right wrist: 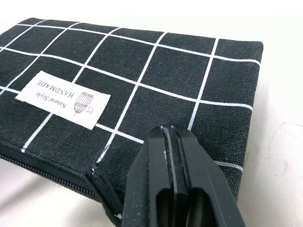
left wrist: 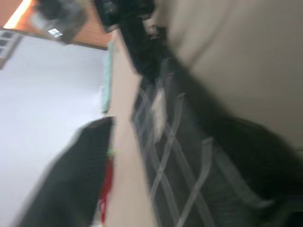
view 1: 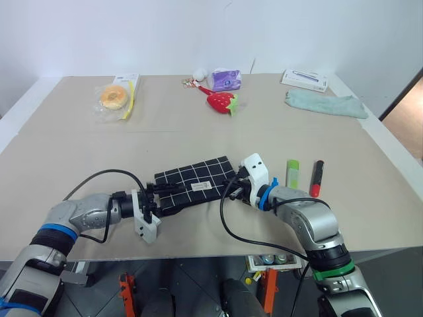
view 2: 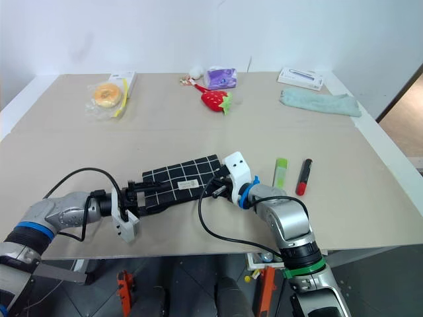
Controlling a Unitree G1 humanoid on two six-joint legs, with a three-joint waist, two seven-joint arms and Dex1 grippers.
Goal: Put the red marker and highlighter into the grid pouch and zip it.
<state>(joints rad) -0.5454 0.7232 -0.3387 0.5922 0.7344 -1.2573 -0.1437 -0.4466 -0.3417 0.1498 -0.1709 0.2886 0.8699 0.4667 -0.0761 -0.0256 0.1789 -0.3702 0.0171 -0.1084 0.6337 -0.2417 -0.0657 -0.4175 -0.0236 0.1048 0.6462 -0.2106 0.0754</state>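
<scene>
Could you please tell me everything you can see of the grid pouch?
The grid pouch is a flat black fabric rectangle with white grid lines, a small white label printed "HANDMADE" and a zipper along its near edge. It lies on the table near the front edge. The shut right claw pinches its right corner; the left claw is at its left end.

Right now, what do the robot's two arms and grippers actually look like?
Both arms are silver-grey metal. The left arm has a blue band and a black cable looping over the table to its wrist; the right arm has a blue ring at the wrist and a green band lower down, with its own black cable. Each wrist bears a white housing. The left gripper and right gripper have black fingers.
</scene>
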